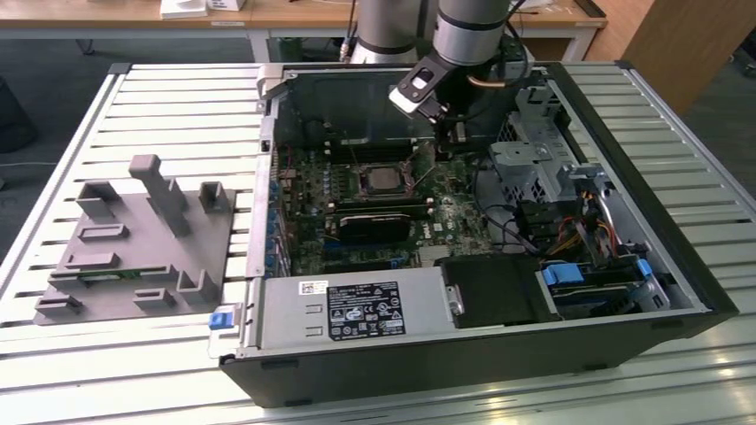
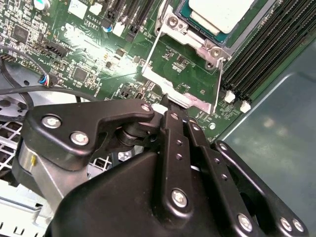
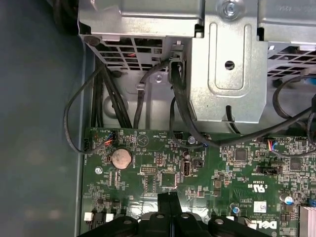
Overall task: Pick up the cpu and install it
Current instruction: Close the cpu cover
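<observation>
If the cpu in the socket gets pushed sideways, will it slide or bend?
The cpu looks flat, metal-topped, so probably stiff. Sitting within the socket frame, it likely won't slide. Its shiny top may be slippery to grip.

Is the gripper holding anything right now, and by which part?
Nothing that shows. The gripper is shut, its tip at the edge of the open socket frame; the cpu lies seated beyond it, untouched.

Open socket frame (image 2: 183, 74) right at fingertips (image 2: 174, 132), blocks ahead. Memory slots (image 2: 266, 49) just beside frame. Drive cage (image 3: 232, 74), cables (image 3: 178, 94) crowd fingers' opposite side. Free room above board (image 3: 148, 148).
</observation>
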Robot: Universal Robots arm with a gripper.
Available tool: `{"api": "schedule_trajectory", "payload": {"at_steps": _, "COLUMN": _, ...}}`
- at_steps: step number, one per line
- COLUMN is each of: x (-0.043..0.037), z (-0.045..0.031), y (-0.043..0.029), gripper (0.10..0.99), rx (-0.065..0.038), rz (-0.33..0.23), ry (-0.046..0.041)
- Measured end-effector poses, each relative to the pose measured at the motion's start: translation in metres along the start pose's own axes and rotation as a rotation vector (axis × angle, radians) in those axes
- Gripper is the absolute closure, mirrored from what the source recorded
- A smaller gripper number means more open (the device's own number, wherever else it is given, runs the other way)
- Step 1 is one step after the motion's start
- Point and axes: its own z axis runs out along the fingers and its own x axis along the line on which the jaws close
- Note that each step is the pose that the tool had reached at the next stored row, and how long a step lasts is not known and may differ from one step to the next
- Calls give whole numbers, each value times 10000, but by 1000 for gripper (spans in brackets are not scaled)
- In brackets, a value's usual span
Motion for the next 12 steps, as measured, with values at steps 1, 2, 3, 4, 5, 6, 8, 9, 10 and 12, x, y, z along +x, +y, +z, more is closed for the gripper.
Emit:
{"api": "schedule_trajectory", "payload": {"at_steps": 1, "x": 0, "z": 1, "y": -4, "gripper": 980, "rx": 0, "rz": -1, "ry": 0}}
{"api": "schedule_trajectory", "payload": {"at_steps": 2, "x": 0, "z": 2, "y": -8, "gripper": 980, "rx": 0, "rz": 0, "ry": 1}}
{"api": "schedule_trajectory", "payload": {"at_steps": 3, "x": 0, "z": 3, "y": -11, "gripper": 980, "rx": -1, "rz": 0, "ry": 1}}
{"api": "schedule_trajectory", "payload": {"at_steps": 4, "x": 0, "z": 4, "y": -16, "gripper": 980, "rx": 0, "rz": 0, "ry": 1}}
{"api": "schedule_trajectory", "payload": {"at_steps": 5, "x": 1, "z": 5, "y": -21, "gripper": 980, "rx": 0, "rz": 0, "ry": 1}}
{"api": "schedule_trajectory", "payload": {"at_steps": 6, "x": 0, "z": 5, "y": -25, "gripper": 980, "rx": 0, "rz": 0, "ry": 1}}
{"api": "schedule_trajectory", "payload": {"at_steps": 8, "x": 1, "z": 6, "y": -30, "gripper": 980, "rx": 0, "rz": -1, "ry": 1}}
{"api": "schedule_trajectory", "payload": {"at_steps": 9, "x": 1, "z": 6, "y": -33, "gripper": 980, "rx": -1, "rz": 0, "ry": 2}}
{"api": "schedule_trajectory", "payload": {"at_steps": 10, "x": 1, "z": 6, "y": -37, "gripper": 980, "rx": 0, "rz": -1, "ry": 2}}
{"api": "schedule_trajectory", "payload": {"at_steps": 12, "x": 1, "z": 6, "y": -44, "gripper": 980, "rx": 0, "rz": -1, "ry": 0}}
